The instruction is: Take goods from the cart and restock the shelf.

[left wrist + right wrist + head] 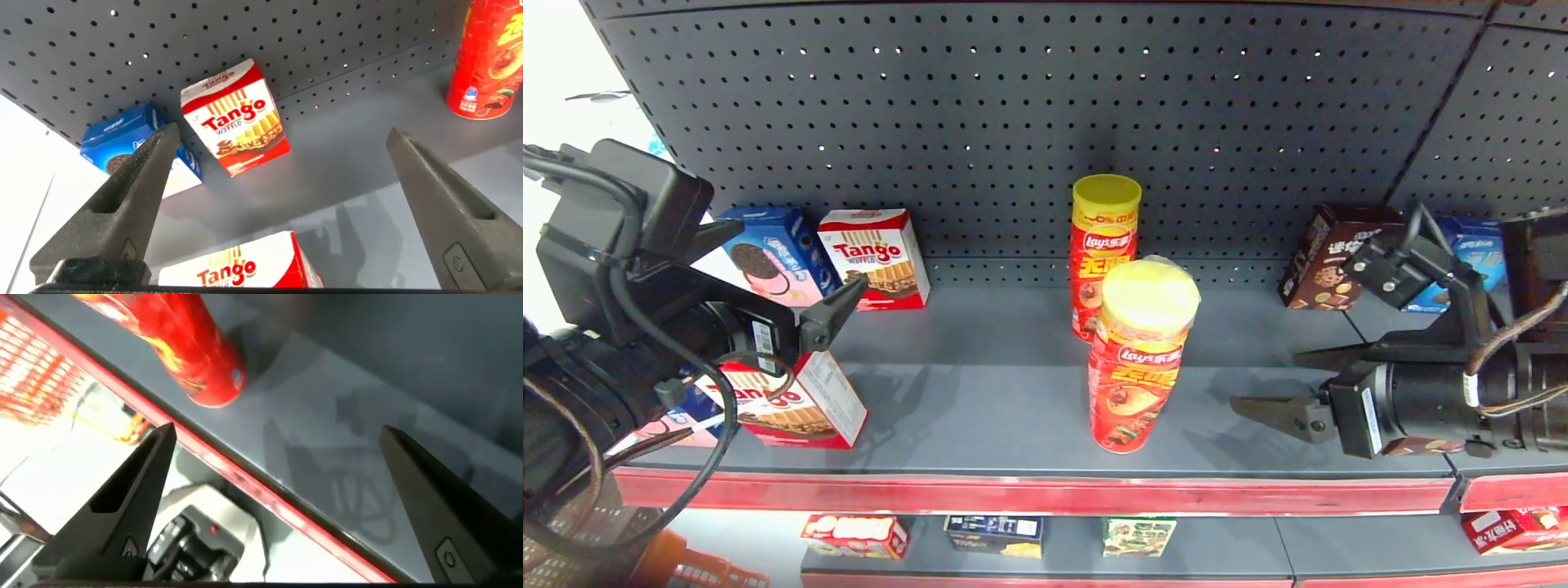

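Two red chip cans with yellow lids stand mid-shelf, one at the back [1104, 245] and one nearer the front [1141, 359] [200, 351]. A red-and-white wafer box [876, 257] [237, 118] leans against the pegboard beside a blue cookie box [772, 253] [122, 147]. A second wafer box [796, 400] [233, 269] stands near the shelf's front left. My left gripper [813, 257] [282, 131] hovers open and empty just above that front box. My right gripper [1264, 378] [278, 431] is open and empty, level with the front can and to its right.
The grey shelf [996, 384] has a red front strip [1029, 494] and a pegboard back. A brown cookie box [1327, 257] and a blue box [1470, 253] stand at the back right. Small packs sit on the lower shelf [992, 535]. An orange basket [686, 563] shows lower left.
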Motion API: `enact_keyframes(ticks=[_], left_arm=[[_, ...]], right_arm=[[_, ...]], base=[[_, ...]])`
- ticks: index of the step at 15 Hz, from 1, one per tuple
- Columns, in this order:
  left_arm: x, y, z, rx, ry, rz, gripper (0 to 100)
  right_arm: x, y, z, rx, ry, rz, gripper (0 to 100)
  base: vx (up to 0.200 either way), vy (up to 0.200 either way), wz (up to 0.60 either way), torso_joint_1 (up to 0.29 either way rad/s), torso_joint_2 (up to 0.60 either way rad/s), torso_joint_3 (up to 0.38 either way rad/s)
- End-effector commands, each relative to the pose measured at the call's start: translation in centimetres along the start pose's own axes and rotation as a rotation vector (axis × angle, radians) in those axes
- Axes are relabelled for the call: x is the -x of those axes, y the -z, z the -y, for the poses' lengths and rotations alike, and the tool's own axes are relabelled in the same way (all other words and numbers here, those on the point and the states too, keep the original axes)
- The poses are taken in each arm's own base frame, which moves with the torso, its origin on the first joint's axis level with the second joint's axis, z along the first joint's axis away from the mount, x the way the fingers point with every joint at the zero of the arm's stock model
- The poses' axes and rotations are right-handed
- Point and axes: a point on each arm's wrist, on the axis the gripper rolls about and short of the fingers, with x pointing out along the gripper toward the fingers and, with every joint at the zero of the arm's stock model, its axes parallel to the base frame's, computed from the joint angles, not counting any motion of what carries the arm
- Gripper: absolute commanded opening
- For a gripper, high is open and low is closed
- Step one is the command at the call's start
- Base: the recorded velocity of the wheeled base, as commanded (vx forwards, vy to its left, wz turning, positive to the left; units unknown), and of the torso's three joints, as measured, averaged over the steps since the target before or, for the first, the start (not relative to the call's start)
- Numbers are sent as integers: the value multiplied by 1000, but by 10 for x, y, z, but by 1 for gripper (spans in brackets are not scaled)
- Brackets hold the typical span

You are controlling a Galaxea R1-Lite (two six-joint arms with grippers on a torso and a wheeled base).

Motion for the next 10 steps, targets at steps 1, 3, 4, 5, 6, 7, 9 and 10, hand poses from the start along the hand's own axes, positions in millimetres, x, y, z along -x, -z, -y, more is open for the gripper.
enact_keyframes(ticks=[1,3,4,5,6,7,9,10], left_arm=[[-1,-2,0,1,-2,6,100],[-1,-3,-1,2,-6,12,100],[-1,-3,-1,5,-9,21,100],[-1,-3,-1,5,-10,20,100],[-1,-3,-1,5,-10,20,100],[-1,-3,-2,5,-12,20,100],[-1,-1,-6,4,-30,15,100],[-1,-1,-7,3,-36,13,100]], right_arm=[[-21,3,1,-2,19,-51,100],[-33,1,3,-4,21,-68,100],[-38,-1,3,-4,21,-71,100],[-44,-4,3,-3,19,-71,100],[-51,-8,3,-2,23,-70,100],[-55,-11,3,-1,21,-69,100],[-63,-16,1,4,12,-65,100],[-66,-18,0,6,10,-64,100]], base=[[0,0,0,0,0,0],[0,0,0,0,0,0],[0,0,0,0,0,0],[0,0,0,0,0,0],[0,0,0,0,0,0],[0,0,0,0,0,0],[0,0,0,0,0,0],[0,0,0,0,0,0]])
